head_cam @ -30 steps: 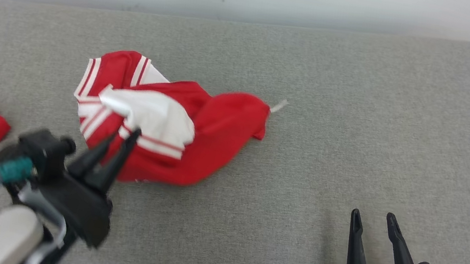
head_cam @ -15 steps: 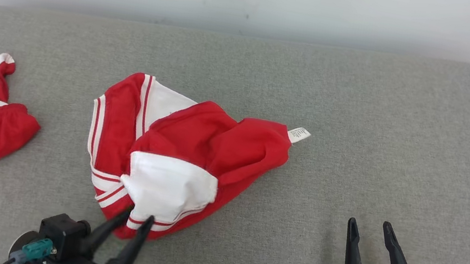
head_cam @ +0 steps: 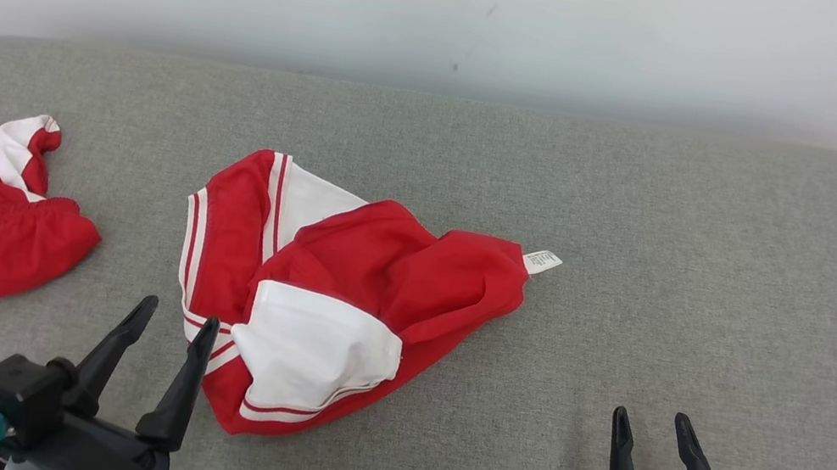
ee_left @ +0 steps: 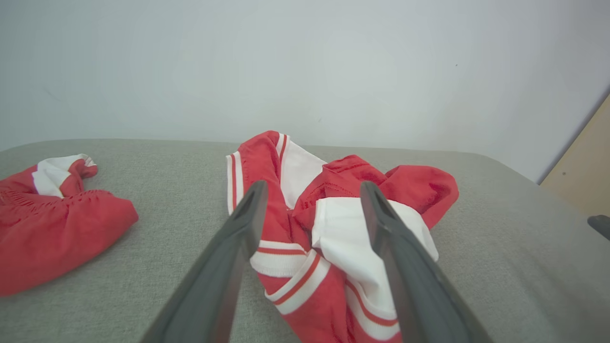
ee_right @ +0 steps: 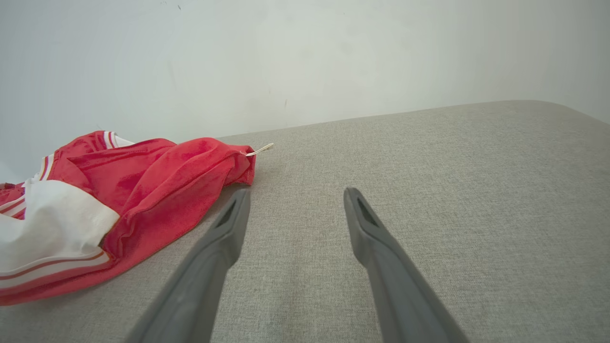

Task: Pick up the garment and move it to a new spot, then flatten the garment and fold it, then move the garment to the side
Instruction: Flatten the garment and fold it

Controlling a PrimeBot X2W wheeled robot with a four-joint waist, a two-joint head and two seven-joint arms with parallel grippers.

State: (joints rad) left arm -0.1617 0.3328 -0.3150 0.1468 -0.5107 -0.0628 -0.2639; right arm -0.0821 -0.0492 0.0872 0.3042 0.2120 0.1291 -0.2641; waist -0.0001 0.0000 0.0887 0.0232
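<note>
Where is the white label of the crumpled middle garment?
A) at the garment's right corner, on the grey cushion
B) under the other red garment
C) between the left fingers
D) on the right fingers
A: the label sticks out from the right corner of the garment, on the cushion.

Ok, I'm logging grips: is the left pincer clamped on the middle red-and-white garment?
No, the left pincer stands open at the edge of the garment, fingers wide apart, pinching no cloth.

Your red-and-white garment (head_cam: 378, 271) lies crumpled in a loose heap on the grey padded surface (head_cam: 720, 280). Its white panel (head_cam: 317, 346) faces up, and a small tag (head_cam: 542, 262) sticks out at its right end.
</note>
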